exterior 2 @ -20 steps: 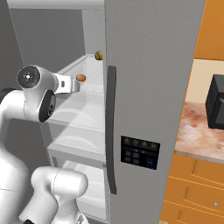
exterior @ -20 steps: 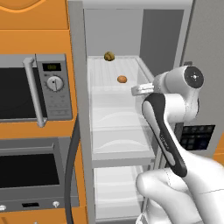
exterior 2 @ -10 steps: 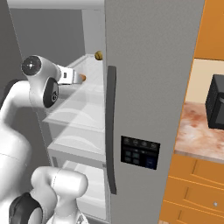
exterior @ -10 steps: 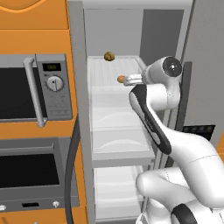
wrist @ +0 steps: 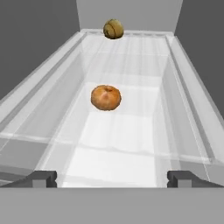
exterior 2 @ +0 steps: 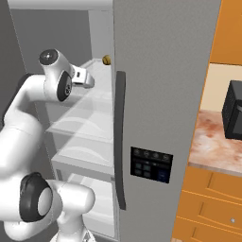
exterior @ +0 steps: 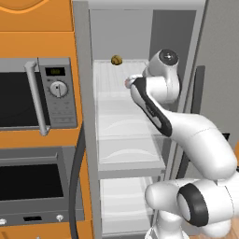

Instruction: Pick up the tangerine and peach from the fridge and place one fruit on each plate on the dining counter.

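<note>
The fridge stands open, its pale inside and clear glass shelves showing, and the white arm reaches into it at the height of the upper shelf. In the hand view the gripper points along that shelf with its two dark fingertips spread as wide as they go and nothing between them.

On the shelf ahead of the gripper lies the tangerine, a dull-orange round fruit, about midway along the shelf and a little toward its left edge as the hand sees it. It sits apart from the fingertips, untouched. Farther back, near the shelf's rear edge against the back wall, rests an olive-brown lumpy item, well apart from the tangerine.

From the left base view that olive-brown item shows at the back of the same shelf, and beside the fridge stands a silver microwave set in orange cabinetry.
</note>
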Available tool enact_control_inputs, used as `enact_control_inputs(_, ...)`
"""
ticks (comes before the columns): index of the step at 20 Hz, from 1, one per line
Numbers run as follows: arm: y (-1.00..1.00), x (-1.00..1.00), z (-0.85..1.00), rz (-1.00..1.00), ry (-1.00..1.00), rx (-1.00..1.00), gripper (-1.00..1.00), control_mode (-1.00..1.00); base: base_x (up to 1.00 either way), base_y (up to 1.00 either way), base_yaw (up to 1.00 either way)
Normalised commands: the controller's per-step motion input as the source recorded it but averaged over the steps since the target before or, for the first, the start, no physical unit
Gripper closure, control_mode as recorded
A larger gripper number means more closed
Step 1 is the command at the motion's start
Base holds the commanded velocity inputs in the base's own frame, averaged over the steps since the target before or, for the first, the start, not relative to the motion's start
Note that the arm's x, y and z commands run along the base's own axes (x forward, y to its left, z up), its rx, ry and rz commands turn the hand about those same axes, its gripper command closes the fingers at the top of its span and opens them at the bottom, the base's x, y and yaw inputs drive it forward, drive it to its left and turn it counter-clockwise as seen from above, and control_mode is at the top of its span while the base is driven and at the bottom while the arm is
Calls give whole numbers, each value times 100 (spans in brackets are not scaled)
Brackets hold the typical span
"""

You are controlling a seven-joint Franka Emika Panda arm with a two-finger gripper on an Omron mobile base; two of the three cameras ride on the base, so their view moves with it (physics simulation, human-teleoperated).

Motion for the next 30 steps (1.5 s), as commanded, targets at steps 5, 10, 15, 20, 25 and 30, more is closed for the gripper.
enact_control_inputs(5,11,32,-33,0,-7,0,-100,-100,0,0,0)
enact_control_inputs(10,1,46,-21,0,-5,1,-100,-100,0,0,0)
enact_control_inputs(15,2,51,0,0,5,1,-100,-100,0,0,0)
enact_control_inputs(20,8,41,-5,0,14,0,-100,-100,0,0,0)
enact_control_inputs(25,5,37,-12,0,2,0,-100,-100,0,0,0)
enact_control_inputs(30,0,32,-7,0,3,0,-100,-100,0,0,0)
